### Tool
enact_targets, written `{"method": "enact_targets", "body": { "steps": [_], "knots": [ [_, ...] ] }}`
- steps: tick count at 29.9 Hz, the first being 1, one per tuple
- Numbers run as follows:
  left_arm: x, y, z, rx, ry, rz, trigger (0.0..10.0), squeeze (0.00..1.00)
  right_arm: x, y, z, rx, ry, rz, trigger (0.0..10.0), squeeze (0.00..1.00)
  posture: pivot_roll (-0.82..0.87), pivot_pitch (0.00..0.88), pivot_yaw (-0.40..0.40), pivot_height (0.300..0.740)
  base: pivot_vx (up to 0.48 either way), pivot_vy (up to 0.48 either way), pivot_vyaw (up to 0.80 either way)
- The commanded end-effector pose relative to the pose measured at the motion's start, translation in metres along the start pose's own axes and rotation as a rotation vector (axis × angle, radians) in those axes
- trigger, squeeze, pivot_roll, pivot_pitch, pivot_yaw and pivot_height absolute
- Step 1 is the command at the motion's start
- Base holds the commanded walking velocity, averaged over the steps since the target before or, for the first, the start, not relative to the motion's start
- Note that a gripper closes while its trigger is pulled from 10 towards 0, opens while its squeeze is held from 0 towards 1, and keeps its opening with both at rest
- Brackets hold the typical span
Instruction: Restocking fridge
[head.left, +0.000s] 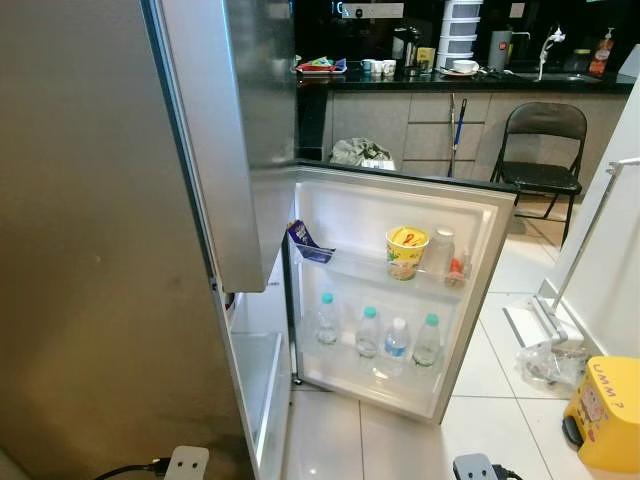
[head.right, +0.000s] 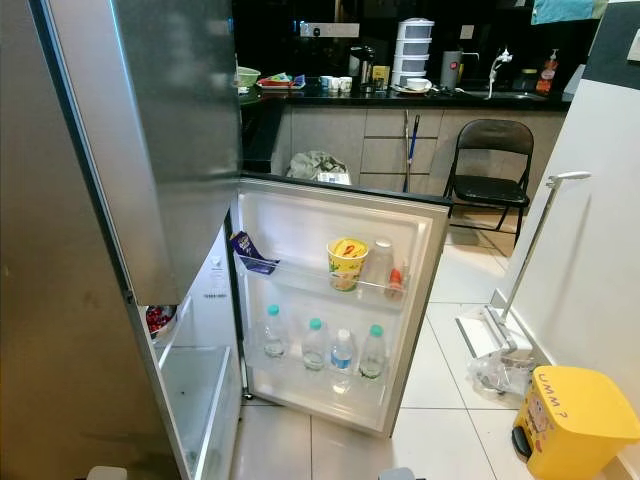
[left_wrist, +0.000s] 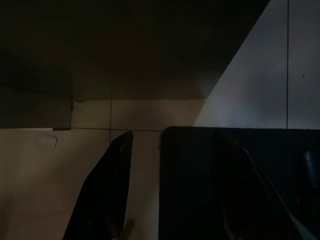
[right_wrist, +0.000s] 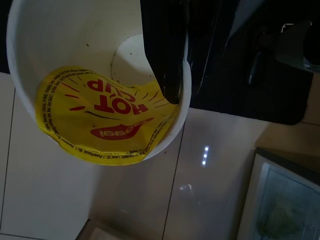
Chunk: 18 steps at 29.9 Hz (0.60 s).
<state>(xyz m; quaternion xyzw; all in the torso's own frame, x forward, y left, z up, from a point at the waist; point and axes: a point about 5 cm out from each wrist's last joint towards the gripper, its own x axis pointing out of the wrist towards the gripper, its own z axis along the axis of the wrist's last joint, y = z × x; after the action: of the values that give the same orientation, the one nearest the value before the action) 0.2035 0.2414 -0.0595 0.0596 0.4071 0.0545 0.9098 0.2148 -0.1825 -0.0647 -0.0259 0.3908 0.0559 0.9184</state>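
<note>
Over pale floor tiles, right claw (right_wrist: 172, 75) grips yellow-lidded white noodle cup (right_wrist: 95, 90).

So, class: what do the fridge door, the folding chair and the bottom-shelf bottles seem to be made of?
Fridge door: brushed metal outside by its grey sheen; the liner looks like glossy white plastic.
Folding chair: thin dark tube frame, probably painted metal; the seat looks padded.
Bottles: clear plastic, see-through with coloured caps.

brushed metal fridge door (head.right: 170, 130), glossy floor tiles (head.right: 450, 400).
</note>
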Motion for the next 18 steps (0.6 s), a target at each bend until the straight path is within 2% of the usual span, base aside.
{"method": "enact_targets", "body": {
  "steps": [1,9,18],
  "knots": [
    [0.0,-0.0052,-0.0041,-0.005,0.016,-0.006,10.0,0.0,-0.0008,-0.0013,-0.0038,-0.004,0.021,0.0,10.0,0.0,0.01,0.054,-0.003,0.74,0.0,0.0,0.0],
    [-0.0002,-0.0049,-0.0052,-0.006,0.02,-0.003,10.0,0.0,-0.0009,-0.0032,-0.0048,-0.006,0.036,-0.006,10.0,0.0,0.02,0.055,-0.004,0.74,0.0,0.0,0.0],
    [-0.001,-0.0077,-0.0091,-0.035,0.021,0.006,10.0,0.0,-0.002,-0.0106,-0.0043,-0.038,0.051,-0.007,10.0,0.0,0.02,0.059,-0.045,0.74,0.0,0.0,0.0]
  ]
}}
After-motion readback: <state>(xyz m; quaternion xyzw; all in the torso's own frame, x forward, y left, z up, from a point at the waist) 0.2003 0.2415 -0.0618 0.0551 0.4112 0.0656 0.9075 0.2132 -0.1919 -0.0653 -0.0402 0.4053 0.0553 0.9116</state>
